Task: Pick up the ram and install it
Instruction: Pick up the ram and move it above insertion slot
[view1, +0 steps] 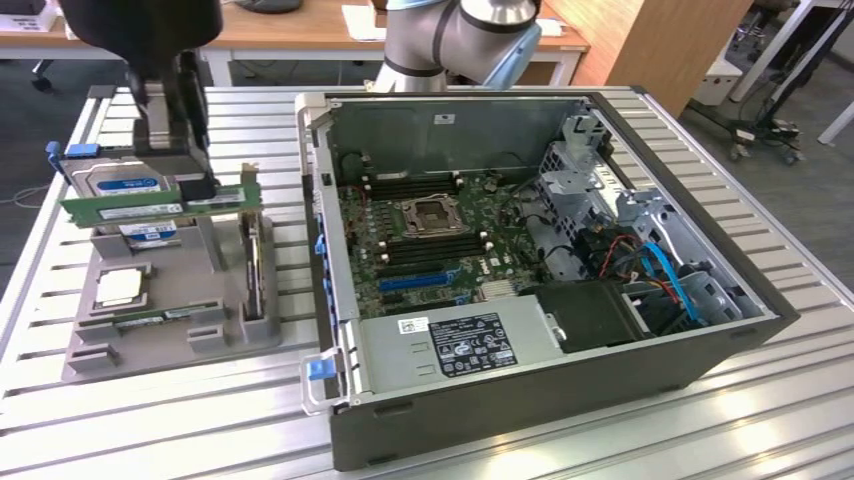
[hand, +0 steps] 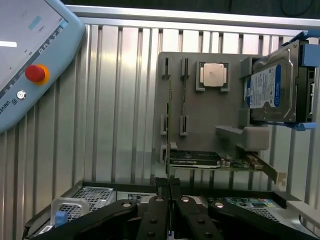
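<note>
Here, a slatted metal table (view1: 747, 420) carries everything. The largest item on it is an open PC case (view1: 534, 420), lying on its side on the exterior view's right. Its motherboard (view1: 461, 265) faces up, and the CPU socket (view1: 430, 213) sits near the middle of the board.

A grey holder (view1: 174, 345) sits just beside the case, on the exterior view's left. A hard drive (view1: 123, 182) with a blue label stands at its far end. A dark card (view1: 248, 265) stands on edge along the side nearest the case. A CPU (view1: 118, 287) lies flat in a pocket of the holder. In the wrist view, a pendant (hand: 30, 60) with a red button (hand: 35, 73) lies on the table to the left of the holder.

The gripper (view1: 196, 186) hangs over the holder, fingers clenched on the ram (view1: 134, 208). It grips the stick toward the end nearer the case. The ram is clear of the holder and roughly level, long edge horizontal. In the exterior view it crosses in front of the hard drive. It is well apart from the motherboard. In the wrist view the fingertips (hand: 161, 200) press together on a thin edge.
</note>
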